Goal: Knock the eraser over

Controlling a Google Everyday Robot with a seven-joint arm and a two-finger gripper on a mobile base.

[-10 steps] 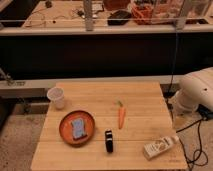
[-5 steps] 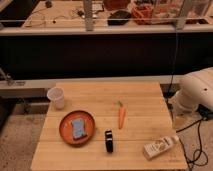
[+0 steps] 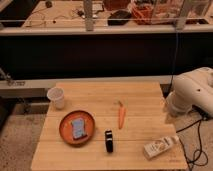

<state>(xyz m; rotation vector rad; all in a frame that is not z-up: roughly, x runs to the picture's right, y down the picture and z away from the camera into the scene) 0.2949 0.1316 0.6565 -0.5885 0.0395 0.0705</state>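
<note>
A: Camera view, left to right: a paper cup (image 3: pixel 56 97) is noted at the left edge of the table (image 3: pixel 140 95), then an orange plate (image 3: pixel 64 131) bearing a blue sponge (image 3: pixel 78 128). Where is the eraser placed?

B: The eraser (image 3: pixel 109 141) is stood upright near the front edge, just right of the plate and apart from it. It is set nearer the camera than the carrot (image 3: pixel 120 116). Its narrow black edge is turned to the camera, so the broad faces are judged to look left and right.

A: And the arm?

B: The white arm (image 3: pixel 192 95) is held off the table's right side, beyond the carton (image 3: pixel 160 147), well apart from the eraser. The gripper is not seen; released or clenched cannot be told. A leftward reach and a sideways push are judged needed.
</note>
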